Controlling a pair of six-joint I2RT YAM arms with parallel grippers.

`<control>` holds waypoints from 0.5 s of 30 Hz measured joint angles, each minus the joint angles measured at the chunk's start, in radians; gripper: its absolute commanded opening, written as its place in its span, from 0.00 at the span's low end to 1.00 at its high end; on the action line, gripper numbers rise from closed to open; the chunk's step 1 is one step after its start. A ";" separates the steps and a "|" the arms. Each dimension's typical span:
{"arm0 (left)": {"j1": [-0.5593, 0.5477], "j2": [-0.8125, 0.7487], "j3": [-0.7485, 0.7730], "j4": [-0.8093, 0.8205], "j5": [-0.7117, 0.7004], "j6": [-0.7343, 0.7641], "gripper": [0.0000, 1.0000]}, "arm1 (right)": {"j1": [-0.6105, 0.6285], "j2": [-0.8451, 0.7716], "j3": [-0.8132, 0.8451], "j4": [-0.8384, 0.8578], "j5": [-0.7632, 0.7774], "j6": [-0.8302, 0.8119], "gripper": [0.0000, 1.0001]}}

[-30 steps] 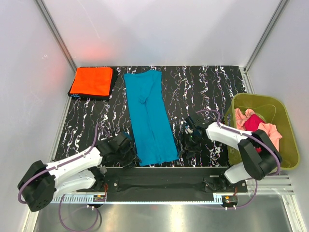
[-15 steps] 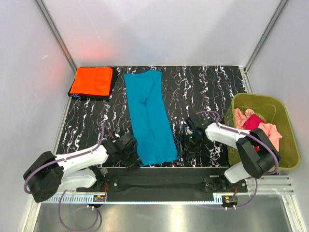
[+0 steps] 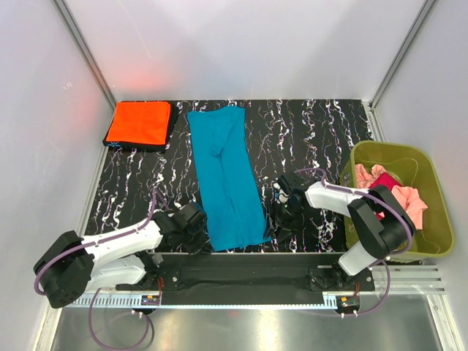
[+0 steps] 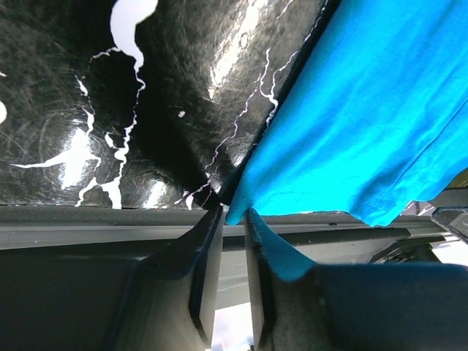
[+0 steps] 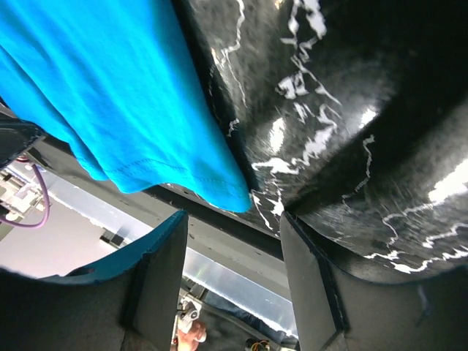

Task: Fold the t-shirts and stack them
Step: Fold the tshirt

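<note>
A teal-blue t-shirt lies flat as a long strip down the middle of the black marbled table. My left gripper is at its near left corner; in the left wrist view the fingers are closed to a narrow gap with the shirt's corner pinched at their tips. My right gripper is open beside the near right corner; in the right wrist view the shirt's corner sits just ahead of the wide jaws, apart from both. A folded orange t-shirt lies at the far left.
An olive-green bin stands at the right edge and holds crumpled pink and magenta-red shirts. The table's near edge and a metal rail run just on the near side of both grippers. White walls enclose the table.
My left gripper has stayed at the teal shirt's near left corner and closed on it. My right gripper has shifted slightly left toward the near right corner.
</note>
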 measured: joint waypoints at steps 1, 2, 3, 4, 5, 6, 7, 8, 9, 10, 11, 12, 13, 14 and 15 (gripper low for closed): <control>0.000 0.002 0.000 0.000 0.000 0.000 0.22 | 0.000 0.008 0.006 0.000 -0.004 0.000 0.61; 0.000 0.004 0.000 0.001 0.001 0.000 0.21 | 0.000 0.015 0.011 0.000 -0.007 0.000 0.60; 0.000 0.004 0.000 0.001 0.001 0.000 0.20 | 0.000 0.021 0.016 -0.002 -0.008 0.000 0.59; 0.000 0.004 0.000 0.000 0.000 0.000 0.19 | 0.000 0.026 0.021 -0.003 -0.008 0.000 0.59; 0.000 0.005 0.000 0.000 0.000 0.000 0.18 | 0.000 0.029 0.023 -0.003 -0.008 0.000 0.59; 0.000 0.005 0.000 0.000 0.000 0.001 0.17 | 0.000 0.032 0.025 -0.005 -0.006 0.000 0.58; 0.000 0.006 0.000 0.000 0.000 0.001 0.17 | 0.000 0.032 0.026 -0.006 -0.006 0.000 0.56; 0.000 0.010 0.000 0.001 0.001 0.001 0.17 | 0.000 0.034 0.027 -0.006 -0.004 -0.001 0.56; 0.000 0.011 0.000 0.002 0.002 0.001 0.16 | 0.000 0.035 0.028 -0.007 -0.003 0.000 0.55; 0.000 0.012 0.000 0.003 0.002 0.002 0.15 | 0.000 0.038 0.029 -0.007 -0.002 -0.001 0.53; 0.000 0.013 0.000 0.004 0.002 0.003 0.15 | 0.000 0.042 0.032 -0.008 0.002 0.000 0.53; 0.000 0.017 0.001 0.005 0.003 0.004 0.15 | 0.000 0.047 0.036 -0.010 0.003 0.000 0.52; 0.000 0.021 0.003 0.008 0.005 0.005 0.15 | 0.000 0.050 0.040 -0.010 0.004 0.000 0.52; 0.000 0.024 0.005 0.009 0.005 0.005 0.15 | 0.000 0.054 0.043 -0.010 0.005 0.000 0.52; 0.000 0.028 0.006 0.012 0.006 0.006 0.15 | 0.000 0.055 0.044 -0.010 0.005 0.000 0.52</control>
